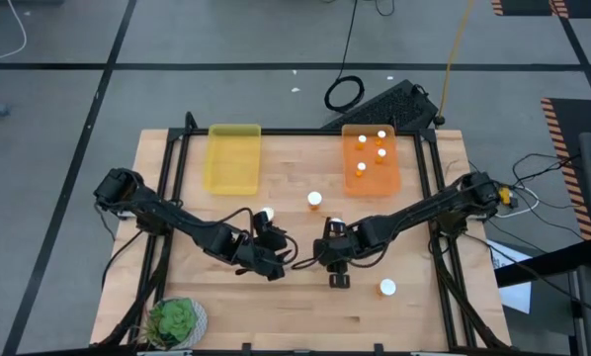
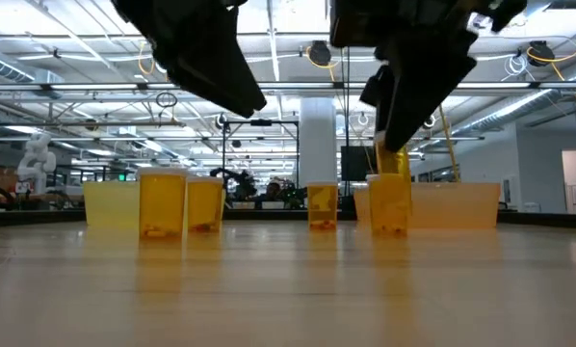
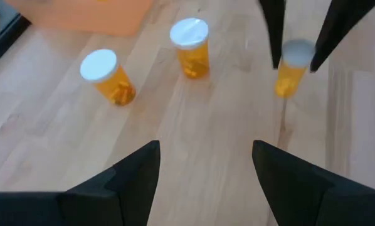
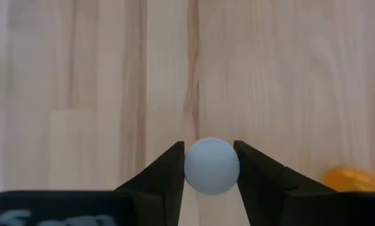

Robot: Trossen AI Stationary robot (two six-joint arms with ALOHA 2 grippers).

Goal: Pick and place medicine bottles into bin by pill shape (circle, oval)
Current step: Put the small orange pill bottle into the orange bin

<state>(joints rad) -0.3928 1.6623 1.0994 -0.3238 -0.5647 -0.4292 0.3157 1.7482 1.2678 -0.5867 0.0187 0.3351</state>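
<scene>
My right gripper (image 4: 211, 182) is shut on the white cap of one orange medicine bottle (image 3: 289, 72) near the table's middle, toward the near edge (image 1: 337, 277). My left gripper (image 3: 206, 179) hangs open just left of it (image 1: 274, 265), with nothing between its fingers. Four more bottles stand upright on their bases on the wood: one by the left arm (image 1: 264, 214), one at the centre (image 1: 315, 200), one partly hidden behind my right gripper, one near the front (image 1: 386, 288). The orange bin (image 1: 394, 181) at the far right holds several bottles. The yellow bin (image 1: 234, 158) stands at the far left. My right gripper pinches the bottle's round white cap (image 4: 211, 164) between its two fingers, one on each side of the rim. The fingers (image 3: 272, 37) come from above, pointing down. The bottle hangs upright below them; whether its base touches the table I cannot tell.
A potted green plant (image 1: 177, 321) sits at the near left corner. A dark keyboard (image 1: 389, 104) and a coiled cable (image 1: 343, 94) lie on the floor beyond the far edge. Bare wood lies between the two bins and along the front edge.
</scene>
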